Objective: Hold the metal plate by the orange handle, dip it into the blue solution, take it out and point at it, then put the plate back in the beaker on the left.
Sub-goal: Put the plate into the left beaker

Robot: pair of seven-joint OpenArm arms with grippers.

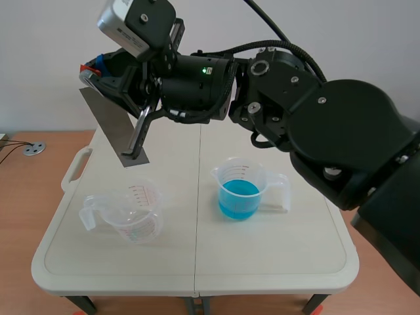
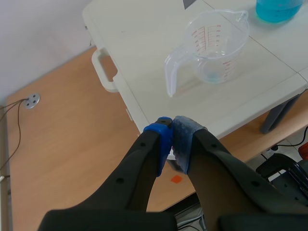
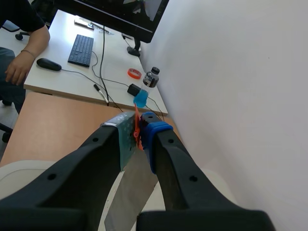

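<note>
Closest to us in the scene view is the bulky right arm [image 1: 341,131], which comes in from the right and reaches across past the table's middle. Its right claw [image 1: 98,67] is raised high above the table [image 1: 197,262]. In the right wrist view, the 2 fingers of this claw [image 3: 138,127] stand only narrowly apart, clamped on the thin orange handle [image 3: 136,126] pressed between their pads. The metal plate [image 1: 111,125] hangs down from the claw at a slant and is clear of both beakers. Its lower end is in the air above the table.

The empty beaker [image 1: 131,210] stands upright on the table below the right claw, just nearer the robot than the plate's lower end. The beaker of blue solution [image 1: 243,190] stands well apart from that claw, under the arm's forearm.

The left claw [image 2: 172,139] is closed, its 2 pads touching and nothing between them. It hangs off the table's edge, over the wooden table below. The empty beaker [image 2: 211,48] sits ahead of it, and the blue one [image 2: 276,9] is farther ahead.

Far ahead of the right claw we see a desk with a keyboard [image 3: 83,49] and a person's hand [image 3: 17,72] resting beside it.
</note>
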